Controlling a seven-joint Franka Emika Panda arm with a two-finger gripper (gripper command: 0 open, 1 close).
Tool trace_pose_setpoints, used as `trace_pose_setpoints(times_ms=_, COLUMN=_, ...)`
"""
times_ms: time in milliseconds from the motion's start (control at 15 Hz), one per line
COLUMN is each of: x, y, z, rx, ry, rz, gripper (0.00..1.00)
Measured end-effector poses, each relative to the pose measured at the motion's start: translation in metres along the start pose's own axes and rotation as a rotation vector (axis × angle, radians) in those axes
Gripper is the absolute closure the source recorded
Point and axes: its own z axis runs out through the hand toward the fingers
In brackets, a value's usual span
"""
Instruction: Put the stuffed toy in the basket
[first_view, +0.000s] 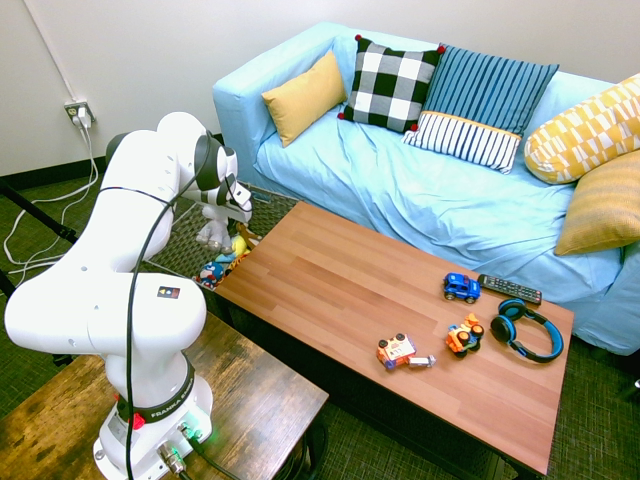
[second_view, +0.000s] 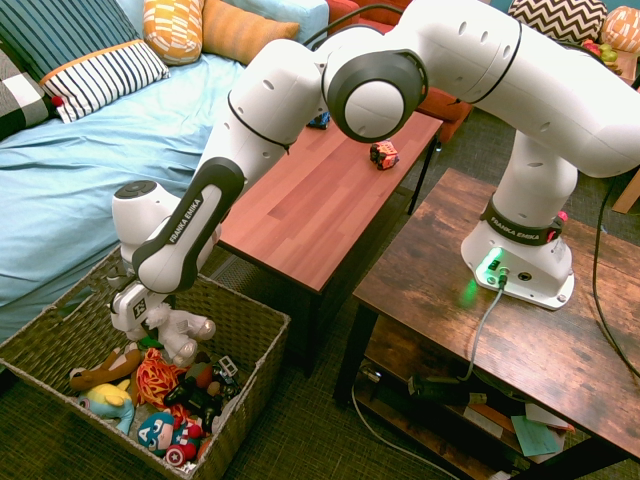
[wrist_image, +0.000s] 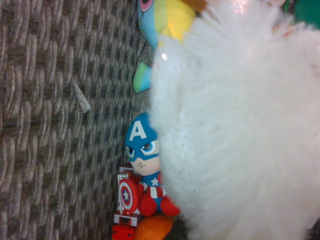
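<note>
The stuffed toy (second_view: 183, 333) is a small white plush animal. It hangs just under my gripper (second_view: 142, 305), inside the basket (second_view: 255, 335), above the other toys lying there. The basket is a large grey-brown woven box on the floor in front of the sofa, at the end of the coffee table. From the other side the stuffed toy (first_view: 213, 234) shows below my gripper (first_view: 232, 205), over the basket (first_view: 180, 252). In the wrist view the white fur of the stuffed toy (wrist_image: 240, 125) fills the right half, with the woven basket wall (wrist_image: 50, 125) behind. I cannot see whether the toy is held.
Several colourful plush toys lie in the basket, among them a Captain America doll (wrist_image: 142, 170). The wooden coffee table (first_view: 320, 275) stands right beside the basket and carries a blue car (first_view: 461, 288), small orange toy vehicles, headphones (first_view: 525, 330) and a remote. The blue sofa (first_view: 400, 190) is behind.
</note>
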Motion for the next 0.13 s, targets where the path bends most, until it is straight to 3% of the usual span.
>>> trace_pose_setpoints(times_ms=133, x=0.0002, y=-0.0034, z=-0.0028, rx=0.007, ry=-0.009, rz=0.004, gripper=0.00)
